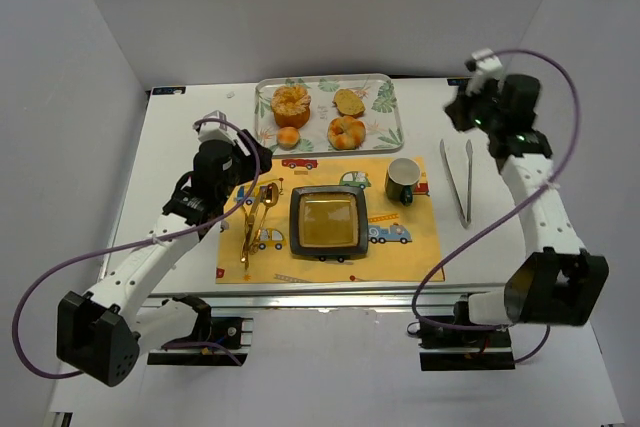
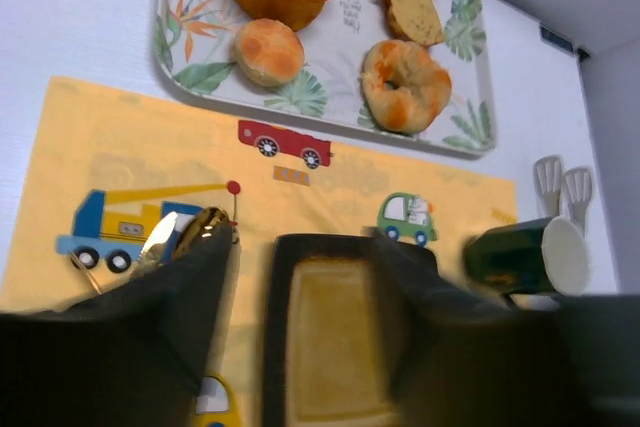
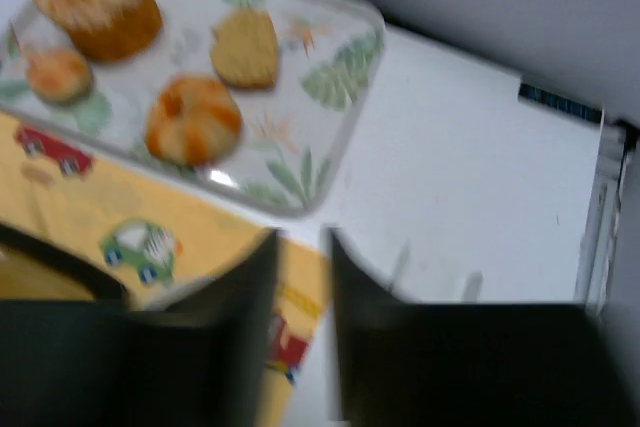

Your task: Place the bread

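Note:
Several breads lie on a leaf-print tray (image 1: 378, 87): a big muffin (image 1: 291, 103), a small bun (image 1: 288, 137), a slice (image 1: 349, 102) and a ring-shaped roll (image 1: 346, 133). A black square plate (image 1: 327, 222) sits bare on the yellow placemat. My left gripper (image 1: 255, 162) hovers over the mat's left part. In the left wrist view it (image 2: 305, 247) is open and empty, with the plate (image 2: 330, 347) below it and the roll (image 2: 405, 85) beyond. My right gripper (image 1: 455, 115) is raised at the far right. In the blurred right wrist view it (image 3: 302, 242) is empty, its jaws a narrow gap apart.
A green mug (image 1: 403, 180) stands on the mat right of the plate. Metal tongs (image 1: 461, 182) lie on the white table at the right. A gold spoon and fork (image 1: 255, 217) lie on the mat left of the plate.

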